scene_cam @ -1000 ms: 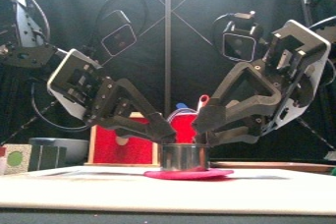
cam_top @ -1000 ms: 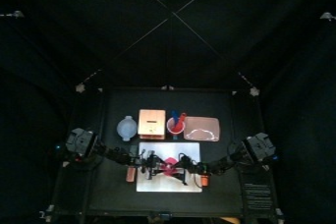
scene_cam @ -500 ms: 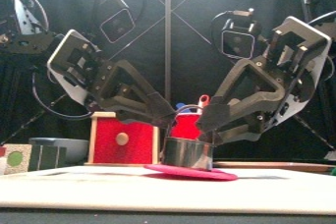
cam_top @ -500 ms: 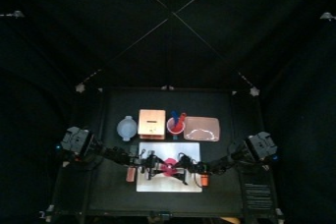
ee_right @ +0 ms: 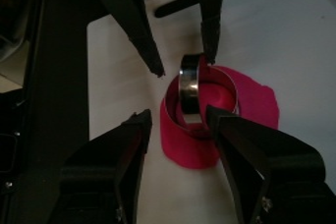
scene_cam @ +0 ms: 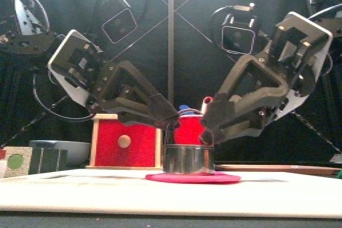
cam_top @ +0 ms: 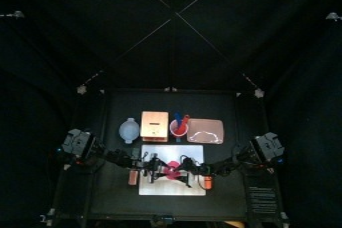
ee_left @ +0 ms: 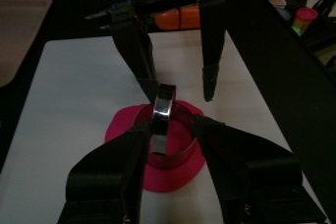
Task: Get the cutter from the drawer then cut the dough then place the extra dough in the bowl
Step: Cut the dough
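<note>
The cutter (scene_cam: 187,159) stands upright on the dough (scene_cam: 195,178), near the middle of the white board (cam_top: 152,184) at the front of the table. It is a short round band of shiny metal, open at the top, with plain straight walls. The dough is a flat pink-red disc lying on the board. Its edge is uneven, and it spreads past the cutter on every side, a little more toward the right arm's side in the front view.

Both arms lean in over the board from their own sides and meet above the cutter. The left gripper (ee_left: 172,133) has its jaws spread, with the cutter between them and a gap showing on only one side of the band. The right gripper (ee_right: 178,115) is also spread wide. The cutter sits between its jaws, close to one tip, and it cannot be told whether that tip touches the metal. In the front view the tips of both grippers hang just above the cutter's rim.

Behind the board, toward the back of the table, stand the bowl (cam_top: 130,129), the box (cam_top: 154,124) with its red drawer front facing forward, the red cup (scene_cam: 191,129) and the pink tray (cam_top: 219,123), side by side from left to right.
</note>
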